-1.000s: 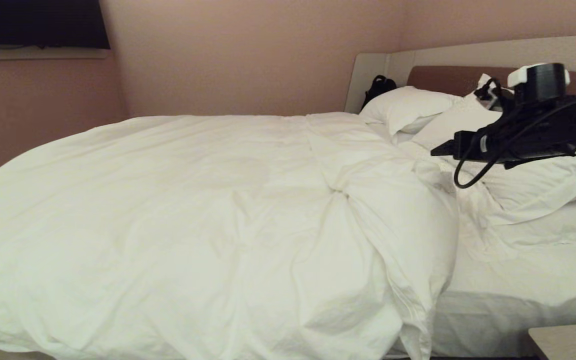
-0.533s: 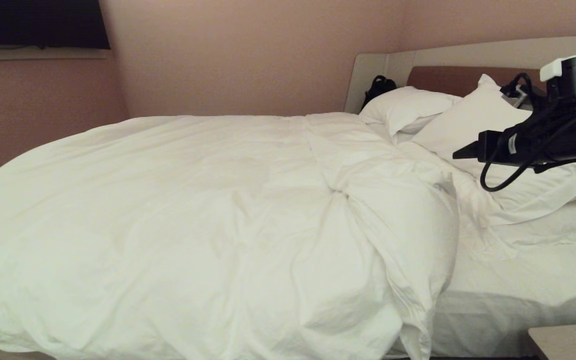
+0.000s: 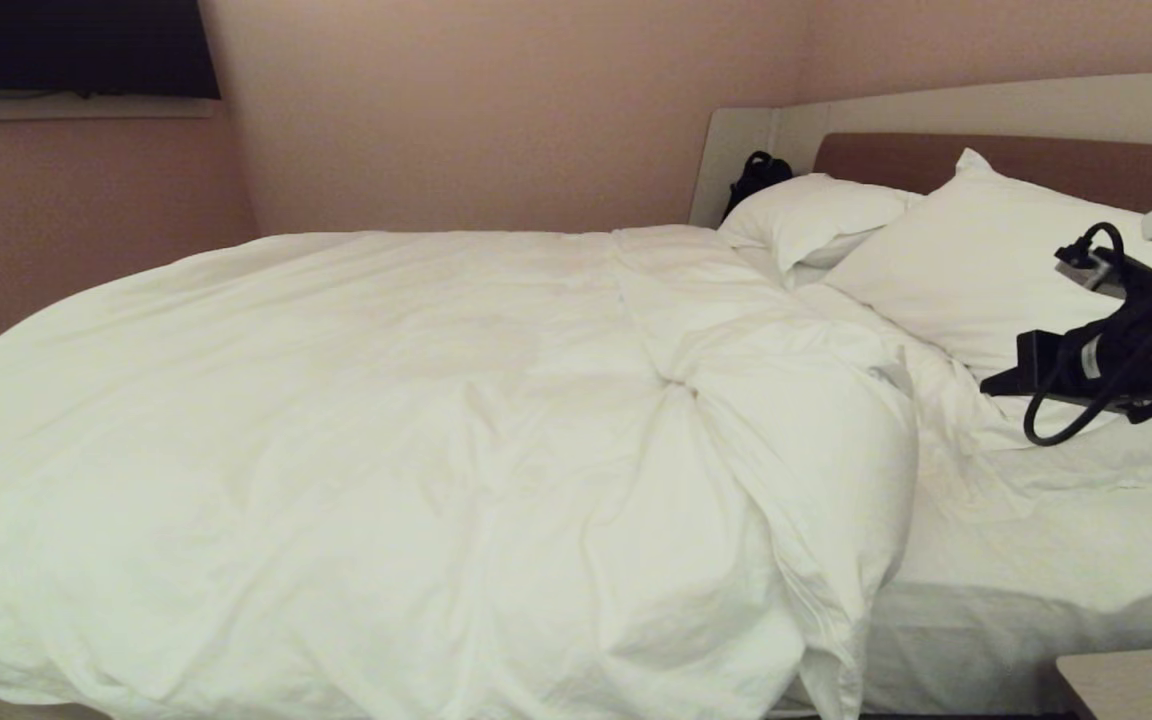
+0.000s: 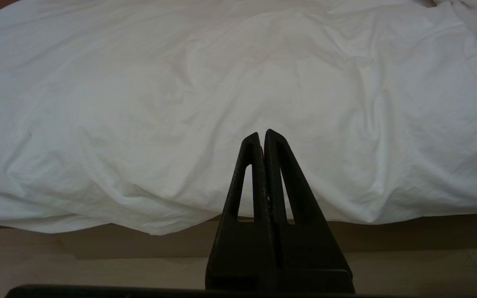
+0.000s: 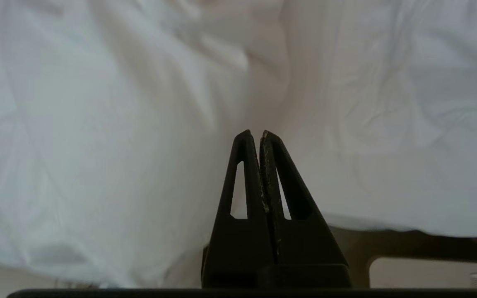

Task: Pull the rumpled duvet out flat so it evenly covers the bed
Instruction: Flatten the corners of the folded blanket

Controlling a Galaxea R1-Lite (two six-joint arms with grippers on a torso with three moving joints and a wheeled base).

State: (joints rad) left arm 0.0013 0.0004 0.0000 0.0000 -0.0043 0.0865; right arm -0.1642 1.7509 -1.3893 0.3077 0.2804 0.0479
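The white duvet [image 3: 416,440] lies puffy and wrinkled over most of the bed [image 3: 1056,550], its head-end edge bunched into a fold short of the pillows. My right gripper [image 3: 991,383] hovers at the far right over the near pillow, clear of the duvet. Its fingers [image 5: 244,165] are shut with nothing between them, white bedding lying beyond the right gripper [image 5: 254,133]. My left gripper [image 4: 262,133] is shut and empty, low beside the bed, facing the duvet [image 4: 222,91] where it hangs over the side. The left arm is outside the head view.
Two white pillows [image 3: 806,215] [image 3: 976,270] lean on the beige headboard [image 3: 936,105]. A black object [image 3: 756,175] sits beside the headboard's far end. A dark screen [image 3: 76,45] hangs on the left wall. A nightstand corner [image 3: 1136,680] shows at the bottom right.
My right arm has drawn back to the right and sunk lower, uncovering the near pillow. The duvet and pillows have not shifted.
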